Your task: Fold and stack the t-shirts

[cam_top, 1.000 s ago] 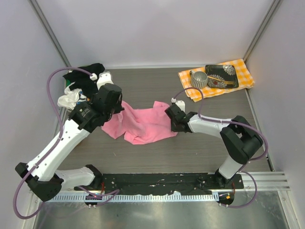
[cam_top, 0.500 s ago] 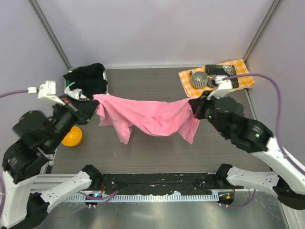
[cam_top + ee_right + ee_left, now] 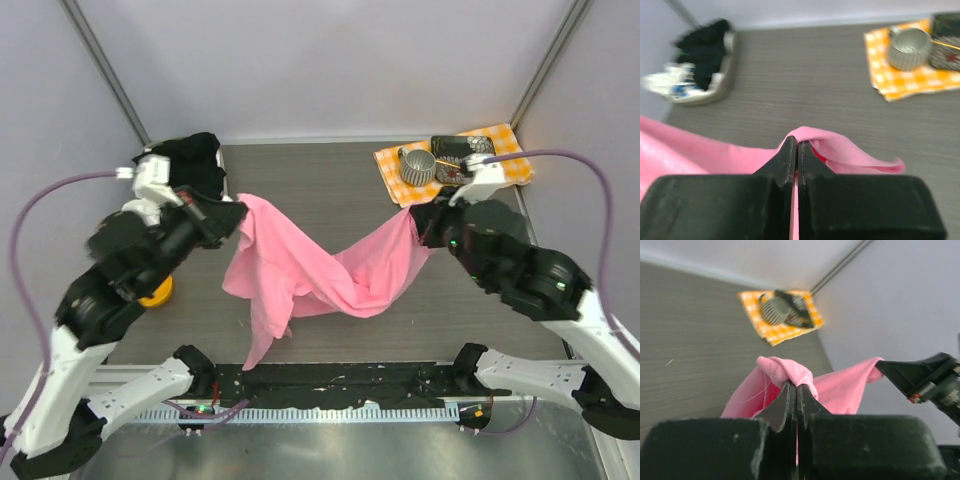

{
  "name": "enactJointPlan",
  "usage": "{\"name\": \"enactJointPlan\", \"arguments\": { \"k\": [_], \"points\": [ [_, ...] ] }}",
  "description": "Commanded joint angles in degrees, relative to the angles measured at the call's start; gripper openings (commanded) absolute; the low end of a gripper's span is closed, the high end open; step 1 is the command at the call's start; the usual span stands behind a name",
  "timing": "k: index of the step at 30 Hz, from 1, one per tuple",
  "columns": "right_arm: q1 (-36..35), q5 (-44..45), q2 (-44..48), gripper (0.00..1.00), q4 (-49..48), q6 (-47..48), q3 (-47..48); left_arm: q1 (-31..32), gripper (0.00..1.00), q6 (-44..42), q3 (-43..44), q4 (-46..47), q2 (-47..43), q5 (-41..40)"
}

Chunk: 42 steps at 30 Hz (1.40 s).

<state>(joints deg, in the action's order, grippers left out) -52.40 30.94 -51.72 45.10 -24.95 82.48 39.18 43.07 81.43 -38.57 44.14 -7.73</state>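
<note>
Pink t-shirt (image 3: 345,280) is sagging over the desk (image 3: 320,180) between my left gripper (image 3: 236,209) and right gripper (image 3: 416,224), both clamping its edges; I am spreading it, and laying it flat seems next.

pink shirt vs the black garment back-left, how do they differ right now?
The pink shirt hangs between left gripper and right gripper, both shut on it; the black garment lies untouched. The pink shirt is stretched out, sagging mid-span; the black garment is bunched in a heap. Neither is folded.
</note>
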Motion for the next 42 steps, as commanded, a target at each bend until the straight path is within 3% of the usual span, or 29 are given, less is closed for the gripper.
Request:
{"name": "enactJointPlan", "arguments": {
  "k": [1, 2, 3, 4, 5, 7, 9, 12, 16, 20, 24, 32, 36, 42],
  "points": [
    [5.27, 11.35, -10.74, 0.01, -0.18, -2.82, -8.45, -1.12, 0.0, 0.7, -9.52, 7.43, 12.52, -5.97],
    [9.64, 7.77, -13.2, 0.11, -0.71, -3.78, -9.52, -2.43, 0.01, 0.87, -11.62, 7.98, 15.59, -5.55],
    [13.95, 4.43, -16.45, 0.37, -2.02, -4.49, -10.57, -7.31, 0.13, 3.49, -12.25, 7.81, 18.84, -3.63],
    [18.87, 1.87, -20.22, 0.61, -2.82, -5.71, -12.5, -10.06, 0.39, 4.3, -12.61, 7.54, 26.27, -0.13],
    [19.35, 3.5, -21.3, 0.99, -3.78, -6.16, -13.21, -11.91, 0.88, 5.0, -11.91, 6.06, 29.13, 1.21],
    [19.18, 5.53, -17.92, 1.0, -5.89, -6.51, -17.06, -12.29, 1.0, 4.4, -10.68, 3.07, 32.49, -2.45],
    [19.18, 4.84, -13.42, 1.0, -10.46, -5.12, -21.1, -11.5, 1.0, 4.65, -14.35, 7.24, 29.44, -5.53],
    [19.18, 4.75, -9.1, 1.0, -8.2, -2.92, -19.21, -11.23, 1.0, 5.01, -19.37, 10.09, 20.92, -6.86],
    [19.09, 0.64, -8.75, 1.0, -3.1, -1.33, -16.21, -9.83, 1.0, 3.43, -19.47, 5.01, 14.58, -4.49],
    [19.09, -1.58, -7.52, 1.0, -3.18, -1.5, -16.65, -3.35, 1.0, 4.65, -22.71, 1.48, 12.55, -4.4],
    [19.09, -2.9, -7.69, 1.0, -3.27, -1.77, -17.35, -0.33, 0.98, 7.2, -27.36, -1.07, 12.29, -8.18],
    [19.09, -3.87, -6.81, 1.0, -4.32, -1.94, -19.9, -0.42, 0.74, 10.19, -38.27, 4.81, 13.25, -12.92],
    [19.09, -3.96, -6.28, 1.0, -4.67, -1.68, -21.74, -0.51, 0.62, 10.89, -41.17, 7.27, 18.24, -13.11],
    [19.18, -4.31, -6.2, 1.0, -5.37, -1.42, -23.24, -0.42, 0.56, 10.9, -42.05, 11.67, 25.11, -13.27]
  ]
}}
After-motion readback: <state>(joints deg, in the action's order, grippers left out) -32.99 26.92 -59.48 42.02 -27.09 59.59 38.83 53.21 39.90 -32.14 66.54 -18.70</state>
